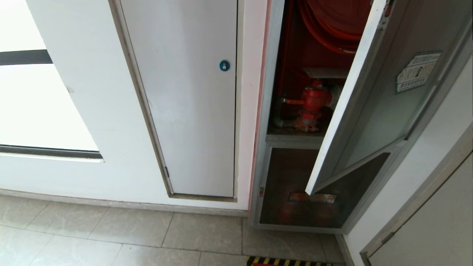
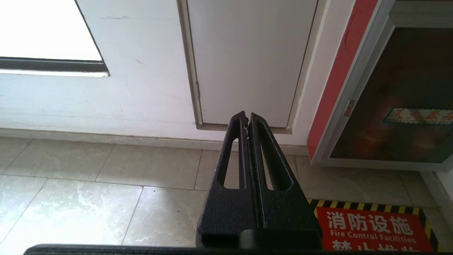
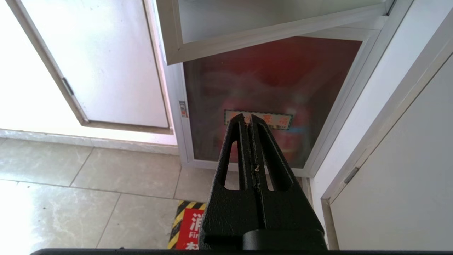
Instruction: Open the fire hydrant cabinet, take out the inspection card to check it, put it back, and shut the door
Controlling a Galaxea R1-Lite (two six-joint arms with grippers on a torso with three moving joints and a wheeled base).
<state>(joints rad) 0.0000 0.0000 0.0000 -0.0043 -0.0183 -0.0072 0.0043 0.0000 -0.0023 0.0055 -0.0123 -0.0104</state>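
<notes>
Floor sign (image 2: 371, 230) reads "Fire Control Facilities"

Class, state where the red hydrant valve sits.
In the head view, the red hydrant valve sits right of centre inside the fire hydrant cabinet, behind the open door.

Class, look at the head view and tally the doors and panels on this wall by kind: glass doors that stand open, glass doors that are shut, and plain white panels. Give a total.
Open glass doors: 1, the door with the sticker, swung out from the fire hydrant cabinet
Shut glass doors: 1, the lower glass door
Plain white panels: 1, the white panel with a blue lock
Total: 3
</notes>
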